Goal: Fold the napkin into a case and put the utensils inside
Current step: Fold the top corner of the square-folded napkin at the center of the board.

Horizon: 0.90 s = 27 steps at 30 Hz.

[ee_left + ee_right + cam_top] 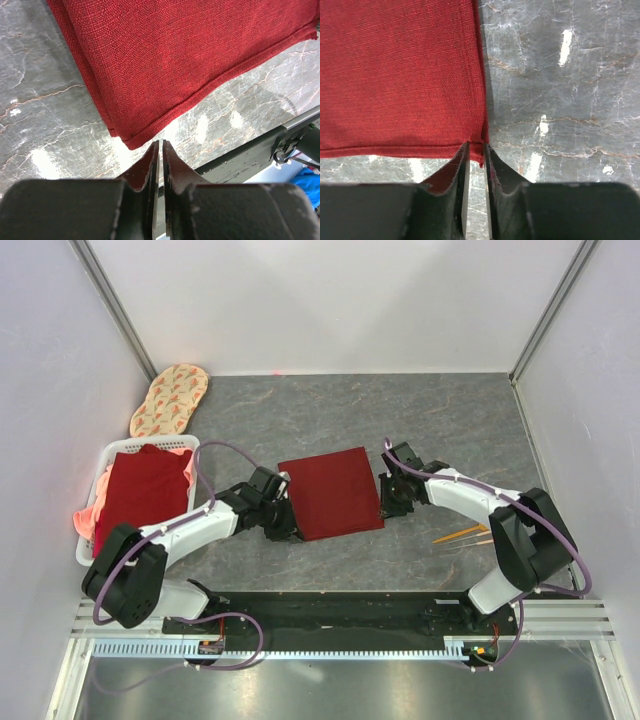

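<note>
Folding is the step in hand: the dark red, thin cloth napkin (330, 492) lies as a flat layered rectangle mid-way across the grey marbled worktop (450, 420); the slender orange-gold and silver utensils (462, 534) lie well apart to its right. The left pincer (160, 144) is clenched on nothing beside the near-left corner; the right pincer (476, 146) stands narrowly parted about the near-right corner, grip impossible to tell; next, probably, a sure pinch on both corners.
</note>
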### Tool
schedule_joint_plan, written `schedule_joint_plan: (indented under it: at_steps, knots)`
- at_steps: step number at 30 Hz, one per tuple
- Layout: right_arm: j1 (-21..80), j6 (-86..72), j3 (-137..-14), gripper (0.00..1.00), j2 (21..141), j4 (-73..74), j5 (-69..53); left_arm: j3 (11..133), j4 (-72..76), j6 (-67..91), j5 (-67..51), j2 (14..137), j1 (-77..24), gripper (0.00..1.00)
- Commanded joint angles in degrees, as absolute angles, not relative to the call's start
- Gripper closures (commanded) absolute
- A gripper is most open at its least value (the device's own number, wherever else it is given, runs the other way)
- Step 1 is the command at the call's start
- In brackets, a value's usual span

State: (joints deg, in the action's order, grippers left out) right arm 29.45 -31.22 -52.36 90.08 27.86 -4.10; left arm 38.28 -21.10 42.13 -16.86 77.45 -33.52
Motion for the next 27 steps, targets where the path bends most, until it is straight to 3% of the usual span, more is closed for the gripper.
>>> schedule_joint_plan:
  at_steps: [1, 7, 19, 27]
  knots:
    - [29.44, -30.41, -55.02, 0.75, 91.93, 26.98, -3.69, 37.97, -20.48, 41.40, -17.93, 75.76, -33.66, 0.88]
    - [29.36, -30.41, -55.55, 0.77, 92.02, 26.72, -4.13, 37.18, -20.30, 41.66, -17.75, 75.50, -33.75, 0.88]
    - [29.44, -31.20, -54.49, 1.00, 88.42, 27.86, -4.92, 37.26, -20.65, 43.15, -14.94, 72.60, -33.40, 0.87]
    - [29.44, -31.73, -55.63, 1.00, 87.89, 27.86, -6.76, 38.32, -20.48, 43.24, -13.36, 74.61, -32.96, 0.87]
